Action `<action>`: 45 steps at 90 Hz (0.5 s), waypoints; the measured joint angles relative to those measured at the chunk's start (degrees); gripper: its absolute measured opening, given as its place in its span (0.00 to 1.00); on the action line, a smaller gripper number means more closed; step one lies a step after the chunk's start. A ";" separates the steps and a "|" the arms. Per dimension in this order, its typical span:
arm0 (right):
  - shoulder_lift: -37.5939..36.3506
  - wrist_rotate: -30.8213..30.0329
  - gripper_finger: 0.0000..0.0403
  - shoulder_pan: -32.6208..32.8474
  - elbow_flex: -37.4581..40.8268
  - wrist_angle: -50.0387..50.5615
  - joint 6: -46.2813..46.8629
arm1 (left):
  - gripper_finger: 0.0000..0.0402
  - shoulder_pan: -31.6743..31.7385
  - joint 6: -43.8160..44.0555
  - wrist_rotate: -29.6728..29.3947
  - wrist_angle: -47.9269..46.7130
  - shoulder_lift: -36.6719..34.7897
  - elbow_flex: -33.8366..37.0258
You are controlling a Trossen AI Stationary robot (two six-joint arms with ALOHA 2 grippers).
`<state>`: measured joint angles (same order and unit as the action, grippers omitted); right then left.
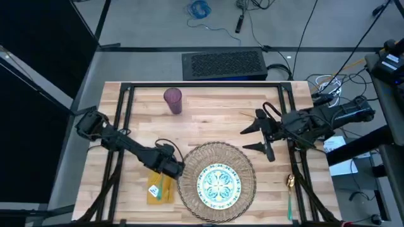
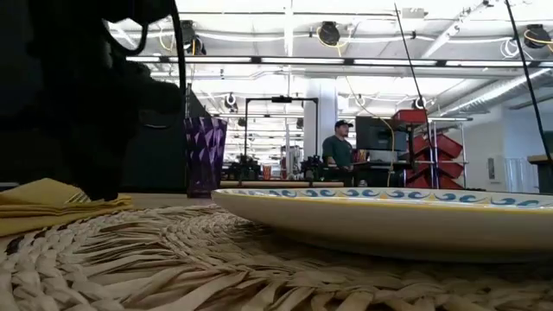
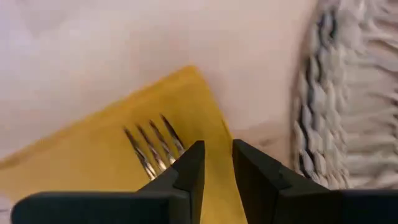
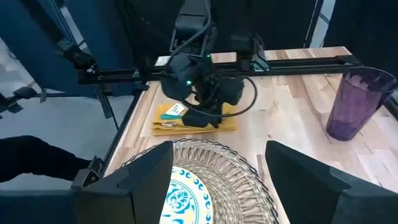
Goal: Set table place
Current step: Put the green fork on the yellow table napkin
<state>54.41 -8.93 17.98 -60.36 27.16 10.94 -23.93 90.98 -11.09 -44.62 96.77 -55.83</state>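
At the table's near edge we see the round woven straw mat carrying the white plate with blue-green pattern. Just beside the mat, toward the near left corner, lies the folded yellow cloth napkin with a silver fork on it; our left gripper hangs over it, its fingers nearly together, grasping nothing. A teal-handled spoon lies by the right edge. Farther back, our right gripper is spread wide and empty. The purple faceted tumbler stands near the far edge.

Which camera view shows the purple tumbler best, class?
The right wrist view: the purple tumbler stands whole and upright on the table. The high view shows it small, from above; the low view catches it partly behind a dark arm; the left wrist view misses it.
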 joint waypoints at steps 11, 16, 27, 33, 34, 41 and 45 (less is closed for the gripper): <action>0.00 -0.02 0.60 0.50 0.00 -0.01 0.40 | 0.17 0.92 -0.36 0.04 0.06 0.00 0.00; 0.00 0.00 0.60 0.52 0.00 0.00 0.42 | 0.17 1.08 -0.37 0.26 0.08 0.00 0.00; 0.00 -0.02 0.60 0.52 0.00 0.02 0.42 | 0.17 1.08 -0.04 1.57 -0.91 0.00 0.00; 0.00 -0.05 0.60 0.52 0.00 0.00 0.39 | 0.17 1.04 0.05 2.56 -2.51 0.00 0.00; 0.00 -0.05 0.60 0.52 0.00 0.00 0.38 | 0.17 1.04 0.04 2.64 -2.70 0.00 0.00; 0.00 -0.04 0.60 0.52 0.00 0.02 0.37 | 0.17 1.06 0.05 2.78 -2.49 0.00 0.00; 0.00 -0.04 0.60 0.52 0.00 0.00 0.37 | 0.17 1.06 -0.09 2.70 -1.94 0.00 -0.02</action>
<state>54.41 -8.97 18.50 -60.36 27.16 11.31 -22.87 90.89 -8.39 -46.56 96.77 -55.86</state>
